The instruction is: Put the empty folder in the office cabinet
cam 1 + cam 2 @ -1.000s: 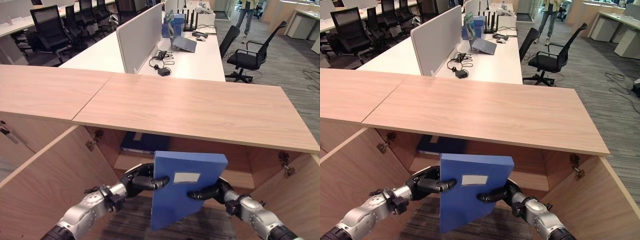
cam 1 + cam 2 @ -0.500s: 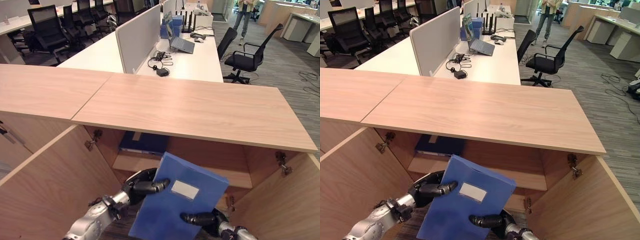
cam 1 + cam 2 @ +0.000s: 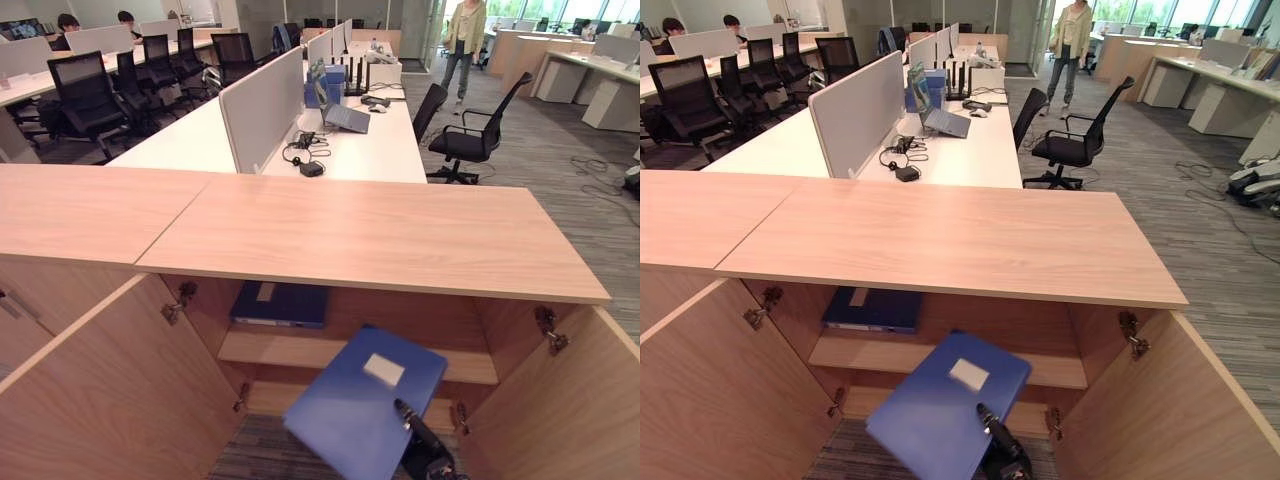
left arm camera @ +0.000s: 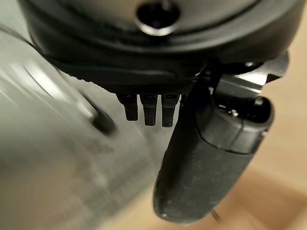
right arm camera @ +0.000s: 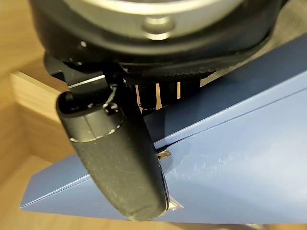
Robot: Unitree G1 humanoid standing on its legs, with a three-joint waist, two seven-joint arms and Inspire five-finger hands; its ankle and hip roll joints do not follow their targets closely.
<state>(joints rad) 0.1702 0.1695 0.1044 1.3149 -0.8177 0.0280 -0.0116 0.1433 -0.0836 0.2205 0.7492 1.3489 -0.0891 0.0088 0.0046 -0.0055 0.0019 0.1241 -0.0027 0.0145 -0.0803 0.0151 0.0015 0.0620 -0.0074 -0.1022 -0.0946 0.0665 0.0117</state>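
The blue folder (image 3: 358,403) with a white label lies tilted, nearly flat, in front of the open office cabinet (image 3: 370,235), level with its lower compartment. My right hand (image 3: 417,430) is shut on its right edge. In the right wrist view the thumb (image 5: 120,158) presses on the folder's cover (image 5: 230,163), with the fingers beneath it. In the left wrist view my left hand (image 4: 206,163) has relaxed fingers and holds nothing, over a blurred floor and wood.
A darker blue folder (image 3: 280,303) lies on the cabinet's upper shelf (image 3: 330,352). Both cabinet doors stand open, left (image 3: 110,400) and right (image 3: 560,420). Desks, office chairs (image 3: 470,140) and a standing person (image 3: 463,40) are beyond the cabinet.
My left hand has let go of the folder and drawn back out of the eye views. The folder has tipped from upright to nearly flat, in my right hand alone. The camera has shifted.
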